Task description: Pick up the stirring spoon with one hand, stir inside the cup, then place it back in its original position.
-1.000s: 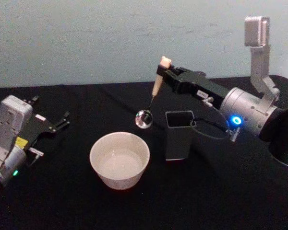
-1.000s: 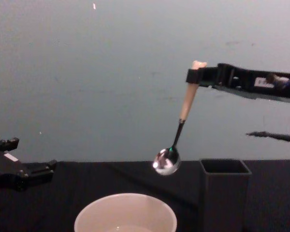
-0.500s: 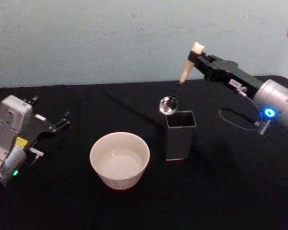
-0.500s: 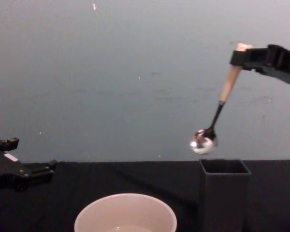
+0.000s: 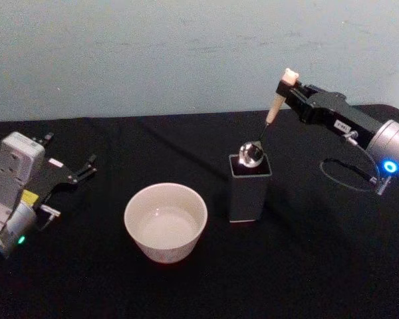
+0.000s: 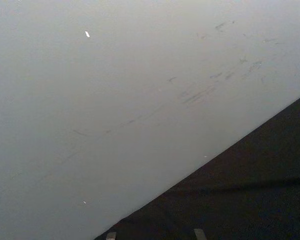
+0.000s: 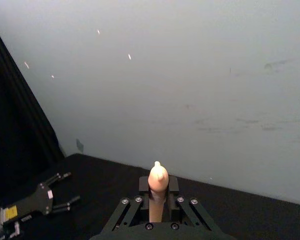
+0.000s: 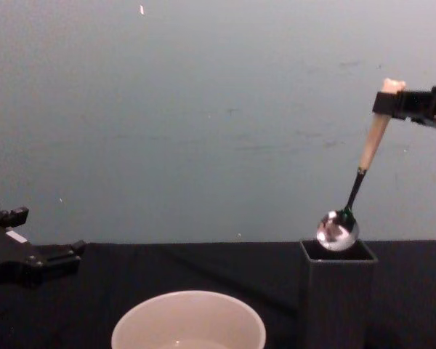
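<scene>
1. Jaws of our right gripper [image 5: 287,88] clamp the spoon [image 5: 274,109] below its bear head.
2. We hold it tilted, bowl at the mouth of the holder [image 5: 247,196], beside the cup [image 5: 165,222].
3. Our left gripper [image 5: 80,171] sits far left, jaws apart.

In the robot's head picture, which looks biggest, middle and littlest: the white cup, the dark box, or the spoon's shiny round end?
1. The cup, widest by far.
2. The dark grey holder, tall but narrower.
3. The stirring spoon's shiny bowl, tiny.
</scene>
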`<state>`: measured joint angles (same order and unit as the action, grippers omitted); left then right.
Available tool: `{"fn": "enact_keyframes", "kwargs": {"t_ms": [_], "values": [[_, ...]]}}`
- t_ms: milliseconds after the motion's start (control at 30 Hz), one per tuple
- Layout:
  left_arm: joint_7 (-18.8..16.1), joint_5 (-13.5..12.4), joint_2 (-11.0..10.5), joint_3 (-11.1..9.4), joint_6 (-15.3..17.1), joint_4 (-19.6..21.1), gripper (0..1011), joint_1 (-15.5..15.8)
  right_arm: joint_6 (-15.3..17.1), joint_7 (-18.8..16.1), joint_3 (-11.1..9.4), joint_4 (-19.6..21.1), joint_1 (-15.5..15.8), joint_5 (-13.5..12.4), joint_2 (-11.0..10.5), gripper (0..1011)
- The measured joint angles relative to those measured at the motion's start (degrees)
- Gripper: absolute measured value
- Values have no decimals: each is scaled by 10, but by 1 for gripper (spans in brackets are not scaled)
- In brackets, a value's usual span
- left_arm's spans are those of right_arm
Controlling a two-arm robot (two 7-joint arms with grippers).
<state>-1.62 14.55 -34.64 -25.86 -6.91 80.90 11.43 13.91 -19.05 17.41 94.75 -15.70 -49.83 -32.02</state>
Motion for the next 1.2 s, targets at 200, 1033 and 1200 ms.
{"fn": "enact_keyframes", "kwargs": {"t_ms": [200, 1033, 1200], "values": [[0, 0, 0, 0, 0, 0, 1002, 0, -4, 0, 20, -11, -3, 7, -7, 215], [0, 0, 0, 0, 0, 0, 1001, 0, -2, 1, 76, -64, -21, 57, 4, 215], [0, 0, 0, 0, 0, 0, 1001, 0, 2, -1, 79, -71, -21, 67, 5, 215]]}}
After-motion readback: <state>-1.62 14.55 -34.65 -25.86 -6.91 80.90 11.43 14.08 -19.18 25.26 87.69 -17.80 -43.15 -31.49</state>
